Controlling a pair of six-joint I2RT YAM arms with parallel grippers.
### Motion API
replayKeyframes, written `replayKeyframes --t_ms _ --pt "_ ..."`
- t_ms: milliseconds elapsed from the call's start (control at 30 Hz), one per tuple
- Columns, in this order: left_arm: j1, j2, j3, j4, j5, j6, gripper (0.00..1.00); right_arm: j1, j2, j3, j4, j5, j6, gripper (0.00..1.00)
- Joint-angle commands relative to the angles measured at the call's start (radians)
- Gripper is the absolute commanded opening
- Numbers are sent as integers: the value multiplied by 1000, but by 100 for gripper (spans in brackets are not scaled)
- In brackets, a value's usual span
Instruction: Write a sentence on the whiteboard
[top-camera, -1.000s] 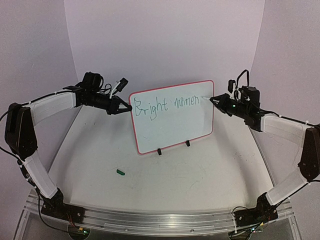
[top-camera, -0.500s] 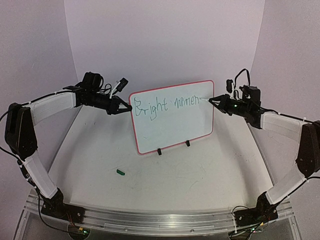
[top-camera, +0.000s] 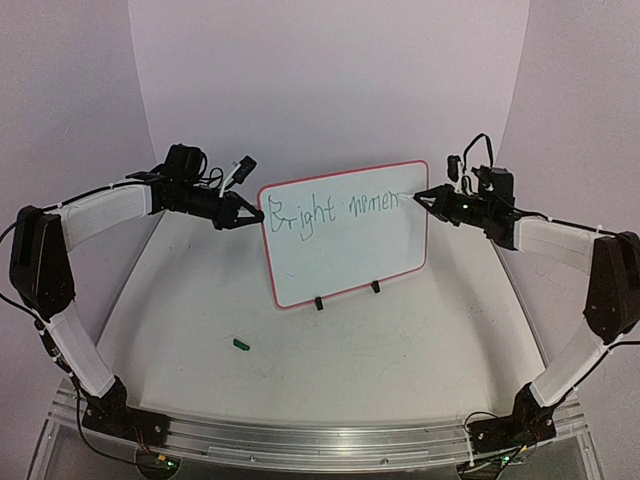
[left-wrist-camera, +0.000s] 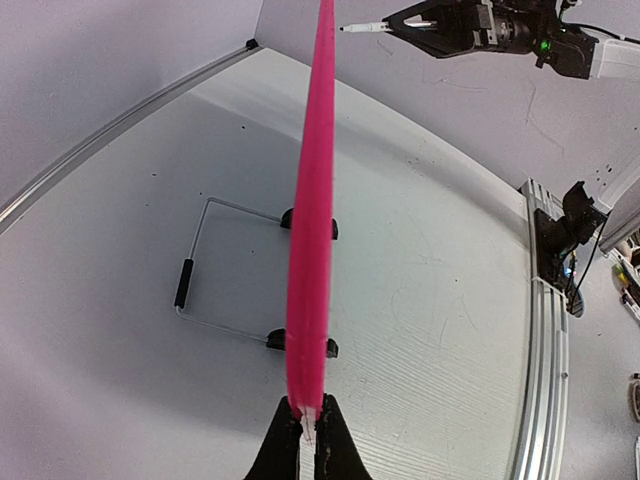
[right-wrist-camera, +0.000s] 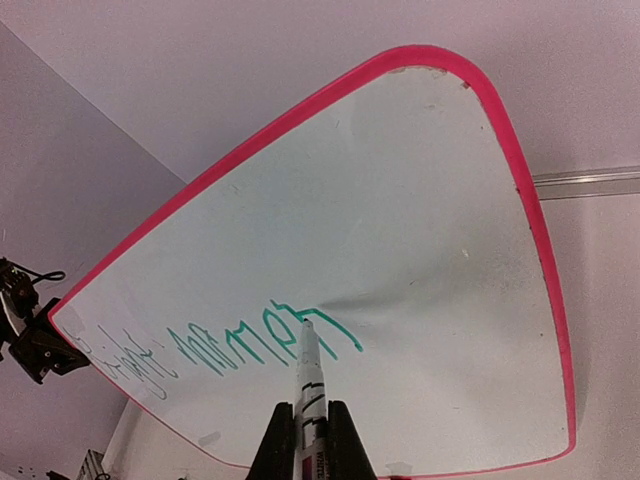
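The whiteboard (top-camera: 345, 240) stands upright on two black clip feet at the table's back, red-pink rim, with green writing "Bright momen" along its top. My left gripper (top-camera: 254, 214) is shut on the board's left edge; in the left wrist view the pink rim (left-wrist-camera: 312, 220) runs edge-on up from my gripper (left-wrist-camera: 309, 432). My right gripper (top-camera: 428, 198) is shut on a white marker (right-wrist-camera: 310, 385), whose tip touches the board at the end of the writing (right-wrist-camera: 300, 330). The board fills the right wrist view (right-wrist-camera: 420, 230).
A small green marker cap (top-camera: 240, 344) lies on the table in front of the board, left of centre. A wire stand (left-wrist-camera: 215, 270) sits behind the board. The aluminium rail (top-camera: 300, 440) runs along the near edge. Walls close in behind and on both sides.
My right gripper has moved slightly up and left with the marker, adding a stroke at the end of the writing. The left gripper and the board have not moved.
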Motion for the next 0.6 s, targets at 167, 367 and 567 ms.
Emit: replayKeyframes --t_ms 167,367,567 --pt "-18 7 27 -49 -1 13 0 -2 32 43 10 34 0 0" --pt "-18 6 28 -49 0 11 0 -2 40 50 10 49 6 0" --pt "-19 5 29 -49 1 12 0 -3 26 31 10 127 30 0"
